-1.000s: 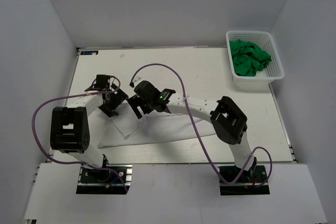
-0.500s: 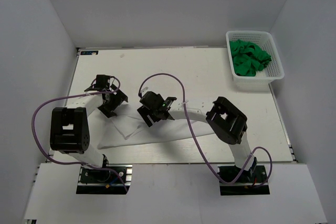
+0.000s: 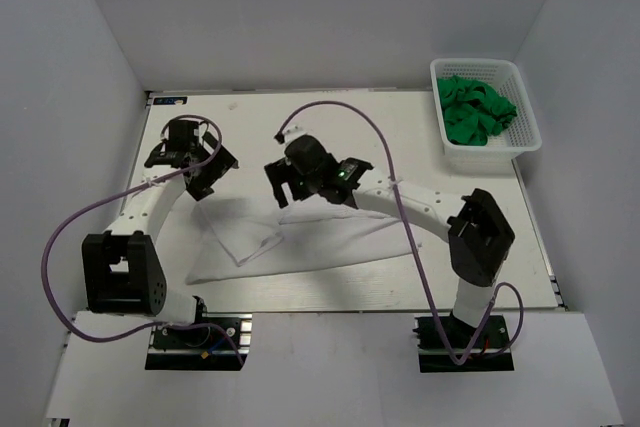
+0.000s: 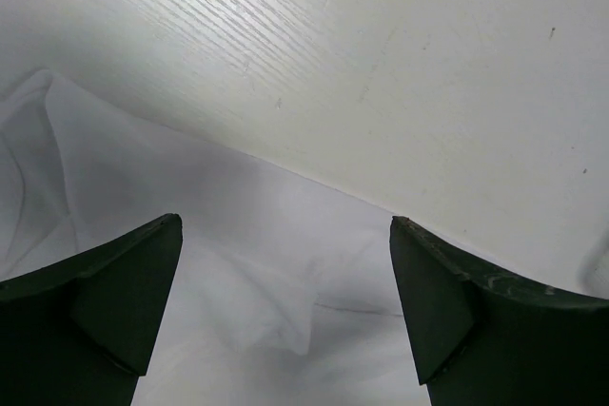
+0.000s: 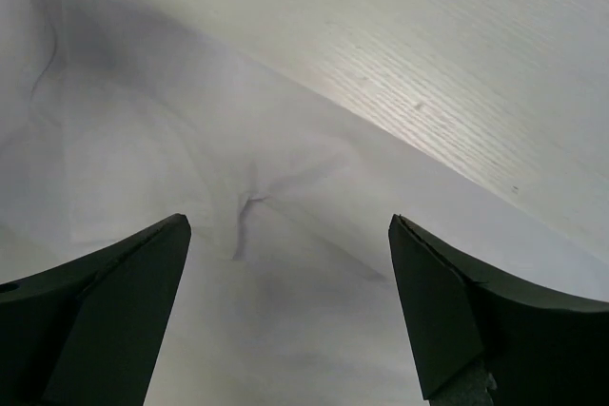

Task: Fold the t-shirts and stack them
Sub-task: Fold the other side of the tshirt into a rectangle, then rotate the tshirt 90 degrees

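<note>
The white t-shirt [image 3: 320,245] lies crumpled and partly folded on the table, near the front. My left gripper [image 3: 206,185] hangs open just over its far left corner, with nothing between its fingers. In the left wrist view [image 4: 284,225] the white cloth [image 4: 238,273] lies below the open jaws. My right gripper [image 3: 283,195] hangs open over the shirt's far edge near the middle. In the right wrist view [image 5: 288,222] the creased white cloth [image 5: 285,320] lies below it. Green t-shirts [image 3: 477,112] lie heaped in the basket.
The white lattice basket [image 3: 522,135] stands at the far right corner of the table [image 3: 380,127]. White walls enclose the table on three sides. Purple cables loop over both arms.
Both grippers have moved up and toward the far side. The shirt's left part still lies down on the table. The right arm has stretched out further.
</note>
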Controlling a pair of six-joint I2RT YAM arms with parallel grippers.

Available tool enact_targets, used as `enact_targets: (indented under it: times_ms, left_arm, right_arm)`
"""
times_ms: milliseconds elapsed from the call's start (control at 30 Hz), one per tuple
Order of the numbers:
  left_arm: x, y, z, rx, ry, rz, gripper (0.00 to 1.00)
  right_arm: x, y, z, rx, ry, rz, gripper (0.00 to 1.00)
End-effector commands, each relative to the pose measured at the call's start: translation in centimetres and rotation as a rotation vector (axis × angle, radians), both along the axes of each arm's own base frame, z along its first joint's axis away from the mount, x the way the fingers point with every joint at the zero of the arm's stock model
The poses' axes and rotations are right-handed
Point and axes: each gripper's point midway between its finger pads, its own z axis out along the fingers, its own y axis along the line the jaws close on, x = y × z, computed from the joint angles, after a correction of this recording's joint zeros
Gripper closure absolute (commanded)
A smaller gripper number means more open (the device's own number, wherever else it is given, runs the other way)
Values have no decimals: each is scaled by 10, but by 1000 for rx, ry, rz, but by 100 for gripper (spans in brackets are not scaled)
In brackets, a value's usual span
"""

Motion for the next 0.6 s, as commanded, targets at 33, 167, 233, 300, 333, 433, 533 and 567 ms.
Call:
enact_targets:
  times_ms: [33, 167, 233, 300, 333, 433, 533, 567]
  left_arm:
    - [-26, -11, 16, -6, 15, -34, 0]
    - [-60, -38, -17, -49, 115, -126, 0]
    - [-74, -45, -37, -72, 179, -135, 0]
    - [-84, -51, -52, -91, 218, -127, 0]
    - [-86, -53, -57, -86, 227, -126, 3]
    - [-85, -50, -64, -49, 261, -105, 20]
    - [-80, -43, -71, 9, 290, -88, 44]
    - [-81, -42, -75, 19, 304, -84, 54]
  right_arm:
    - [28, -48, -3, 44, 126, -167, 10]
    - [33, -104, -38, 30, 221, -297, 10]
    - [42, -131, -50, 15, 250, -360, 10]
    - [41, -150, -63, -5, 278, -393, 10]
    - [49, -160, -66, -1, 283, -416, 10]
    - [52, -171, -84, -22, 334, -438, 10]
    - [52, -177, -104, -22, 385, -438, 10]
    - [53, -183, -106, -20, 396, -456, 10]
